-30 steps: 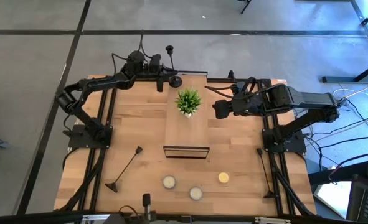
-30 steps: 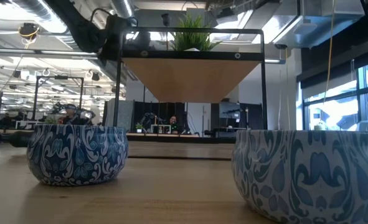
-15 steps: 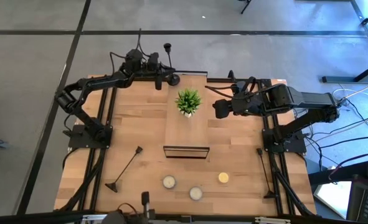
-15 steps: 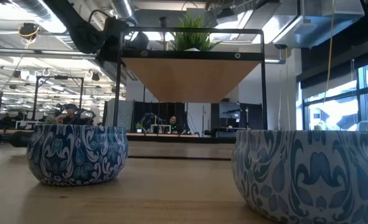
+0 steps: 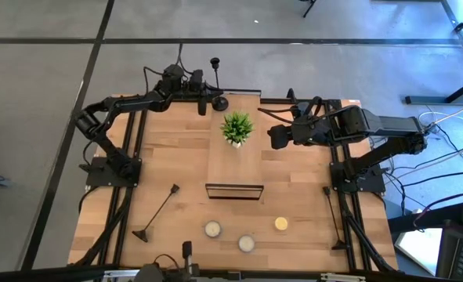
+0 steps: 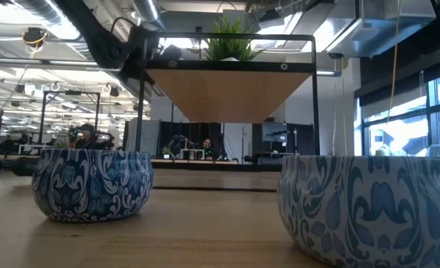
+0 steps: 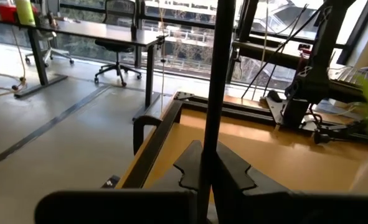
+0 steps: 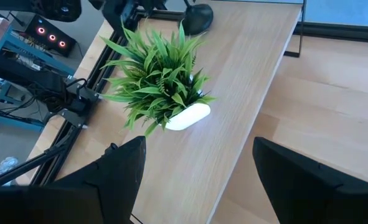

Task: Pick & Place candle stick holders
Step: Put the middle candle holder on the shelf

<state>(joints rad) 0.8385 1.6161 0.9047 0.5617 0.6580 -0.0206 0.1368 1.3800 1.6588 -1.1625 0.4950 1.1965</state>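
One black candle stick holder (image 5: 217,82) stands about upright at the far end of the raised wooden board (image 5: 235,153). Its round base (image 8: 197,14) is at the board's far edge; I cannot tell whether it rests there. My left gripper (image 5: 202,100) is shut on its rod. A second holder (image 5: 157,211) lies on its side on the table at the near left. A third (image 5: 332,217) lies along the right edge. My right gripper (image 5: 274,137) is open and empty, right of the green plant (image 5: 236,127), its fingers (image 8: 118,168) wide apart. My left gripper pinches the holder's thin rod (image 7: 210,134) between its two fingers, low on the rod, a little above the base. The fingers come level from the table's left and lie across the rod. The rod stands upright and runs up past the fingers.
The potted plant stands on the board just near the held holder. A black wire frame (image 5: 234,190) marks the board's near end. Three small round candles (image 5: 247,243) in blue patterned tins (image 6: 93,182) sit at the near edge.
My left gripper has moved slightly toward the far left with the holder and come back to about where it was. The holder has stayed upright in the hold.
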